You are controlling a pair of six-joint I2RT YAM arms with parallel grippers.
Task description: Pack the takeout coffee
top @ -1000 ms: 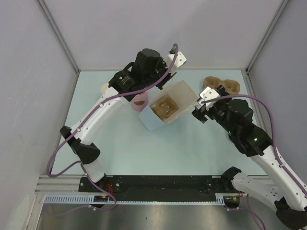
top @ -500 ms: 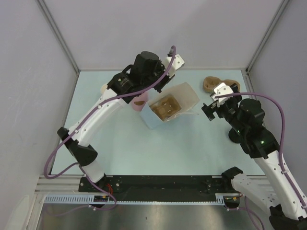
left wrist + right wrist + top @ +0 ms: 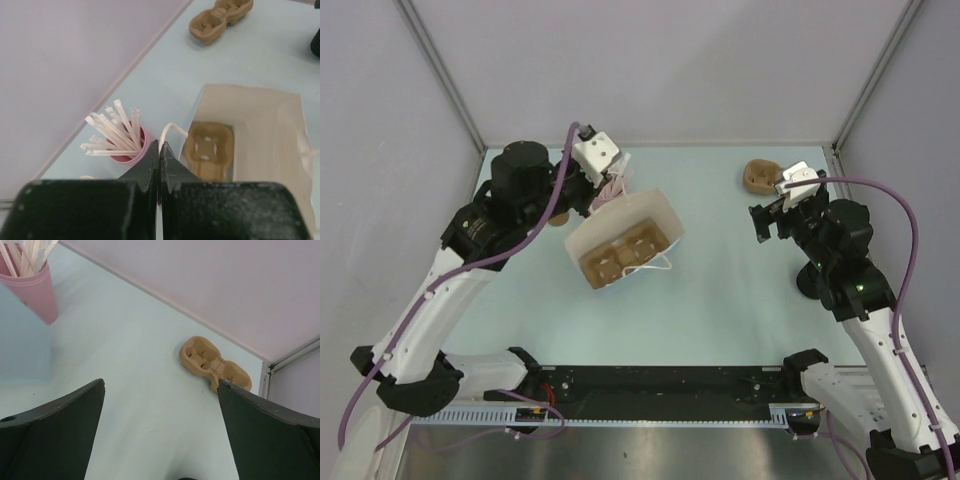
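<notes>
The takeout coffee shows only as a black lid (image 3: 809,284) on the table at the right, half hidden under my right arm; its edge also shows in the left wrist view (image 3: 316,44). The white paper bag (image 3: 620,222) hangs open from my left gripper, left of centre, with a brown cup carrier (image 3: 620,258) in its bottom. My left gripper (image 3: 605,197) is at the bag's far rim, shut on the bag's white handle (image 3: 171,131). My right gripper (image 3: 769,214) is open and empty over bare table, well right of the bag (image 3: 265,125).
A pink cup of white straws (image 3: 131,150) stands just behind the bag, close to my left gripper (image 3: 159,146); it also shows in the right wrist view (image 3: 31,287). A second brown carrier (image 3: 758,175) lies at the back right (image 3: 214,364). Grey walls close the back and sides.
My left gripper has pulled the bag left and a little nearer by its handle. My right gripper has drawn away to the right.
</notes>
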